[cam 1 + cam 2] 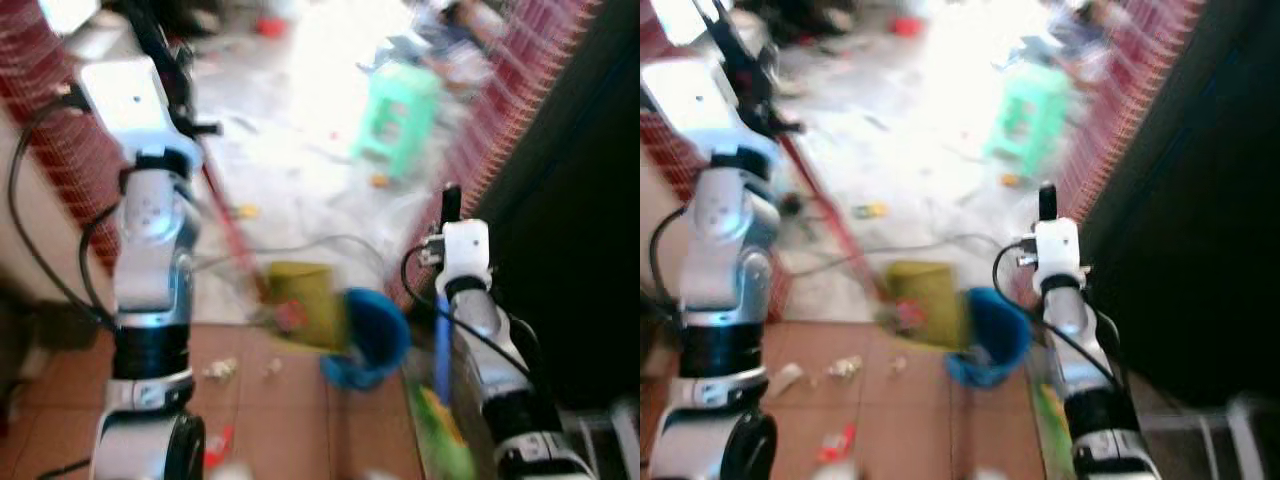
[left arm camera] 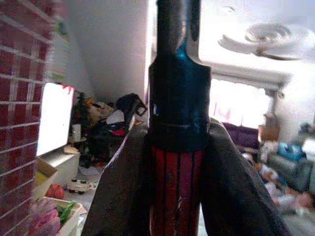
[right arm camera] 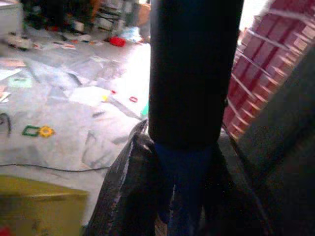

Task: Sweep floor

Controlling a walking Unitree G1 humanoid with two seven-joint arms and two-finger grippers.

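Observation:
My left gripper (image 2: 177, 147) is shut on the red and black dustpan handle (image 2: 176, 191), held high at my left (image 1: 160, 45). The red handle (image 1: 228, 228) slants down to a yellow dustpan. My right gripper (image 3: 182, 162) is shut on a dark pole with a blue lower part (image 3: 184, 177); it stands upright at my right (image 1: 452, 205). The blue pole (image 1: 441, 345) goes down beside a blue bucket (image 1: 368, 340), which touches the dustpan. Paper scraps (image 1: 222, 369) and a red bit (image 1: 220, 440) lie on the brown tiles near my feet.
The picture is blurred. A green stool (image 1: 398, 115) stands on the littered pale floor ahead. A grey cable (image 1: 310, 245) crosses the floor. Red brick walls (image 1: 60, 150) (image 1: 520, 110) close in on both sides, with a dark panel (image 1: 580, 230) at the right.

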